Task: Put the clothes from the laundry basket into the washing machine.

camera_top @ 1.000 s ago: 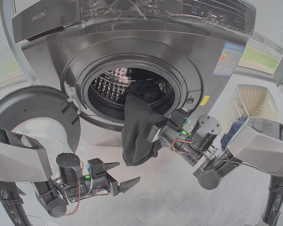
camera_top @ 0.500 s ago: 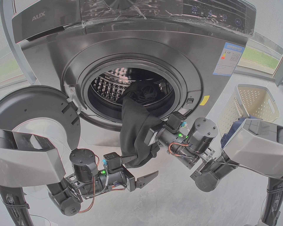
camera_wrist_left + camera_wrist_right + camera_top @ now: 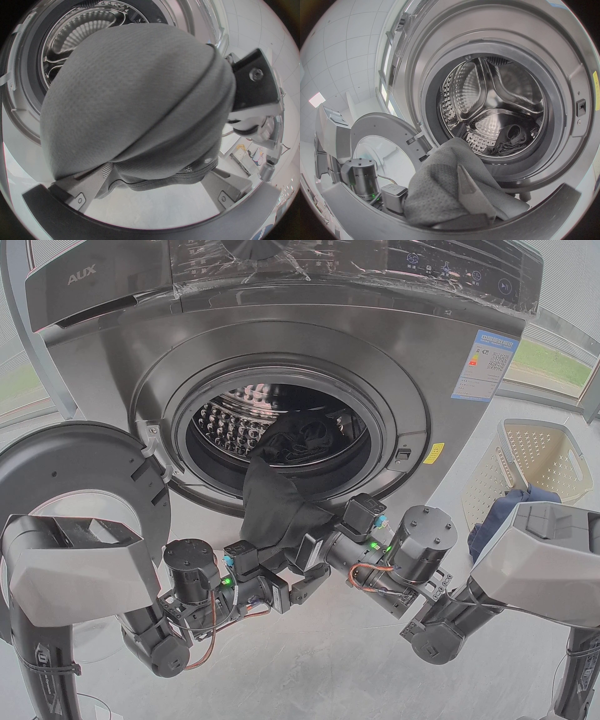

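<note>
Washing machine (image 3: pixel 300 334), door open: we log it just beyond both grippers. Laundry basket (image 3: pixel 544 452) with blue clothes (image 3: pixel 500 515): off to the right gripper's (image 3: pixel 462 178) right. Dark garment (image 3: pixel 275 509): hangs from the drum mouth (lower end bunched), clenched by the right gripper, with the left gripper (image 3: pixel 295 577) spread wide around it.

The black garment (image 3: pixel 273 509) hides the lower drum rim of the washing machine (image 3: pixel 281 334) at centre. At middle right, the right arm (image 3: pixel 550 559) covers half of the laundry basket (image 3: pixel 544 452) and its blue clothes (image 3: pixel 500 512).
</note>
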`<state>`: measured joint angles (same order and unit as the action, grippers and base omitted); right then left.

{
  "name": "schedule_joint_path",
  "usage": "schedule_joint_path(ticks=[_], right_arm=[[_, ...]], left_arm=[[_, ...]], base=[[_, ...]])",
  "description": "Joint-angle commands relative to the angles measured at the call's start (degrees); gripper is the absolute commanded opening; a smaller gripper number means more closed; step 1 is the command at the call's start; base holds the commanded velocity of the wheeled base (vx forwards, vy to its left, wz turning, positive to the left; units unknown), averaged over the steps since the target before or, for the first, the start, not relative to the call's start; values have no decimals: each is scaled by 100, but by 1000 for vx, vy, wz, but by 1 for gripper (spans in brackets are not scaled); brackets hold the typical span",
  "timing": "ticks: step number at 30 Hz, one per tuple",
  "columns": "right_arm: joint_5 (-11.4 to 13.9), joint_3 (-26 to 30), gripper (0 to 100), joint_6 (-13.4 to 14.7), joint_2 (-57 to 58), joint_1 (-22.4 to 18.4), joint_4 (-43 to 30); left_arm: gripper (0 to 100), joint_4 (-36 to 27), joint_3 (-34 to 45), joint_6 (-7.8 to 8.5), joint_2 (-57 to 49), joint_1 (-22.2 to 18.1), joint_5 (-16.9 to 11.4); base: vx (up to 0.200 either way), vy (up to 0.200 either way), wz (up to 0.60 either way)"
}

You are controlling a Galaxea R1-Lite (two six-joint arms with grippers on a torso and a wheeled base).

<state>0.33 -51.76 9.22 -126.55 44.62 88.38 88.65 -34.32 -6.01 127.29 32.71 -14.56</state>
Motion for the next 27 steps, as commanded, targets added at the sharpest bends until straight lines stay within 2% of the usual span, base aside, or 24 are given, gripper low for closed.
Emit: schedule_joint_path(ticks=[1,10,21,23,27], right_arm=[[-86,61,0,1,52,73,4],[-112,8,0,1,34,56,4],[-112,-256,0,-8,-28,-129,-5],[-112,-264,0,-8,-36,-146,-5],[-121,-256,0,-8,-28,-138,-5]], left_arm=[[100,3,-102,12,111,-177,49],[100,21,-5,65,32,-318,58],[100,21,566,118,-530,-151,58],[100,21,584,197,-565,-195,67],[100,21,540,223,-557,-230,93]], base=[[0,0,0],[0,0,0],[0,0,0],[0,0,0],[0,0,0]])
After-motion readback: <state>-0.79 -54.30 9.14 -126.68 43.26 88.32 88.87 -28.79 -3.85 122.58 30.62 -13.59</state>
